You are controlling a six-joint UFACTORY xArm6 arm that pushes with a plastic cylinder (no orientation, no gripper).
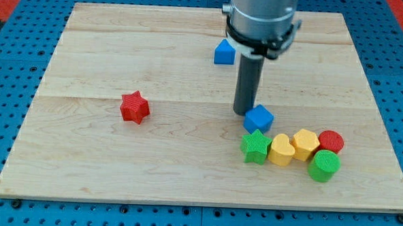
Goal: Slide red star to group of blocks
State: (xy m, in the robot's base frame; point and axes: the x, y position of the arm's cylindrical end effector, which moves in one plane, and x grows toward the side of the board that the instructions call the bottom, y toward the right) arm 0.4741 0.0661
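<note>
The red star (134, 107) is seen lying flat on the wooden board (83, 169), in the view's left half and well apart from every other block. One point is turned toward the view's top; no long axis can be made out, the shape being about as wide as it is tall.

The group is found toward the view's bottom right: a green star (255, 146), a yellow heart (281, 150), a yellow block (305, 144) whose exact shape is hard to tell, a red cylinder (331, 141) and a green cylinder (323, 165), packed closely together, the red cylinder partly hidden behind its neighbours. A blue cube (259, 118) sits just above the green star.

My tip (243, 112) is placed just beside the blue cube on its left, and whether they touch cannot be told. No gripper is carried, so nothing is grasped.

Another blue block (224, 53) lies near the view's top, its right side partly covered by the arm, which is cut off at the top edge.
</note>
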